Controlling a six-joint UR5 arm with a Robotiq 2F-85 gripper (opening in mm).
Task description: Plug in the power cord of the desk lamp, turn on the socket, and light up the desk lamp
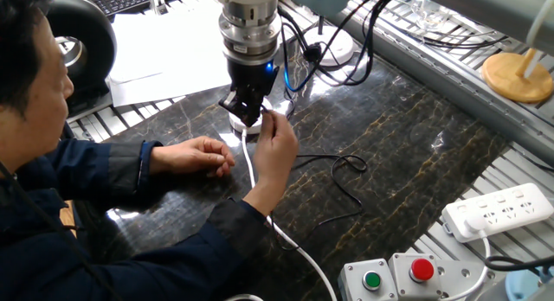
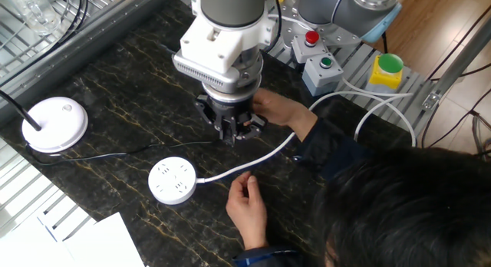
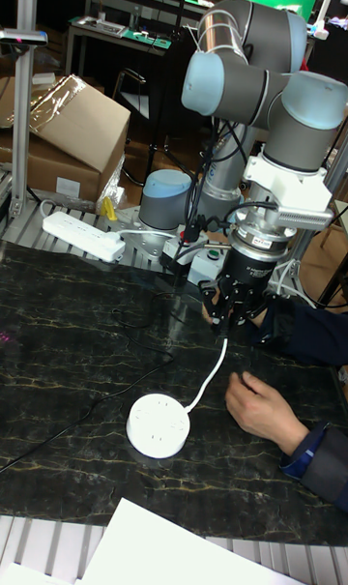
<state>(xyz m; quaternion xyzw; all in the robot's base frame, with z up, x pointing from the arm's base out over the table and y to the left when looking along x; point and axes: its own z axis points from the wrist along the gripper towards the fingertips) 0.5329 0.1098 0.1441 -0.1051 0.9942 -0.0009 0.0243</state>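
Tall fixed view first, sweeping from the left: the rectangular power strip (image 3: 83,235) lies at the far left edge of the dark marble table (image 3: 58,372), and the thin black power cord (image 3: 145,319) loops across the top towards the middle. Nearer the front sits the socket (image 3: 159,425), round and white, its thick white cable (image 3: 211,377) running up towards the gripper (image 3: 225,319). That gripper hangs low over the table, well beyond the socket; something small and dark sits at its tips, but I cannot tell whether the fingers are clamped on it. A person's hand (image 3: 259,408) rests on the table just right of the socket.

From the other fixed view, the desk lamp (image 2: 54,123) stands at the far left, the socket (image 2: 172,180) in the near middle, and the person's other hand (image 2: 278,110) reaches in right beside the gripper (image 2: 232,133). Behind, to the right, is a button box (image 2: 322,64).
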